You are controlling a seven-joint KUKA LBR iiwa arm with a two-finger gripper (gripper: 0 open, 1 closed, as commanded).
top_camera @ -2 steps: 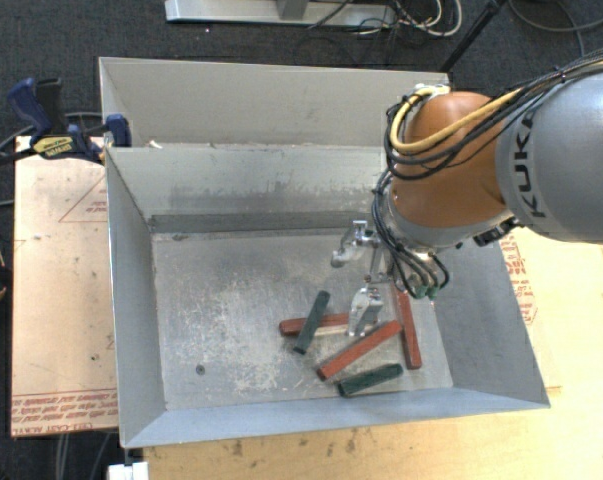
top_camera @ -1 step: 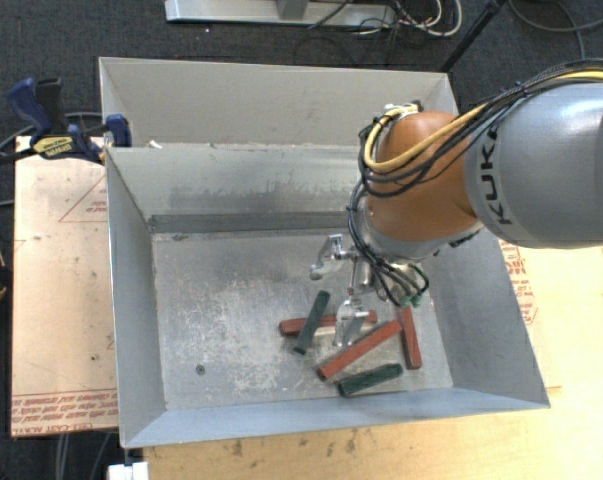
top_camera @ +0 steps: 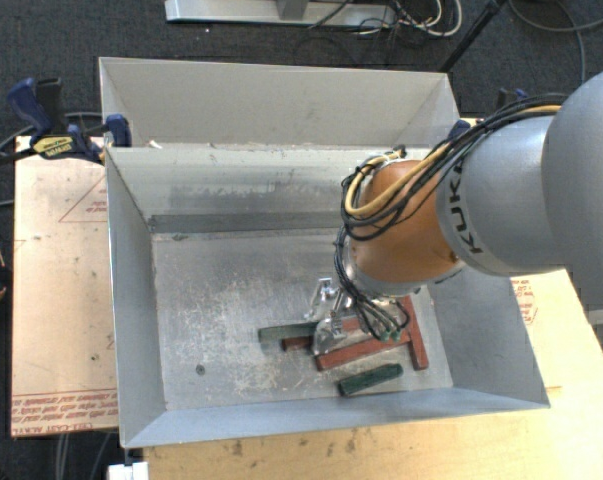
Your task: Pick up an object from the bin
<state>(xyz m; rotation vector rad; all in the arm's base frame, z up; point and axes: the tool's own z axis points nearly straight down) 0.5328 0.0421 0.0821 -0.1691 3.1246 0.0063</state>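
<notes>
Nearest thing: a reddish-brown bar [top_camera: 359,353], lying flat and slantwise on the bin floor in the near right part, right by the gripper's tip.
Neighbours: a dark grey flat strip [top_camera: 279,336] runs out leftward from the same spot. A second reddish-brown bar [top_camera: 418,340] lies to the right, meeting the first near its far end. A short dark green piece [top_camera: 373,377] lies just in front, close to the near wall.
Spread: all five things, counting another reddish-brown piece partly under the gripper, sit in one small cluster, and no other things are visible on the floor.
Gripper [top_camera: 326,324]: down at floor level, at the junction of the grey strip and the first reddish bar. Contact looks likely but cannot be confirmed.
Gripper state: cannot tell whether it is spread or closed, or whether it has hold of anything, since the metal tip merges with the things under it.
Robot above: an orange cover [top_camera: 401,233] with looped cables [top_camera: 381,180] hides the wrist, and the grey arm [top_camera: 526,193] comes in from the right.
Bin [top_camera: 196,278]: grey metal, with a scuffed floor.
Progress (judgement): the descent to the cluster appears done. Nothing is lifted, as every thing lies flat on the floor.
Left to do (judgement): secure a grasp on one piece, probably the bar or the strip, then raise it clear of the bin.
Writing: "KUKA" [top_camera: 461,220] in black letters on the grey arm link, running sideways. No legible marks on the things in the bin.
</notes>
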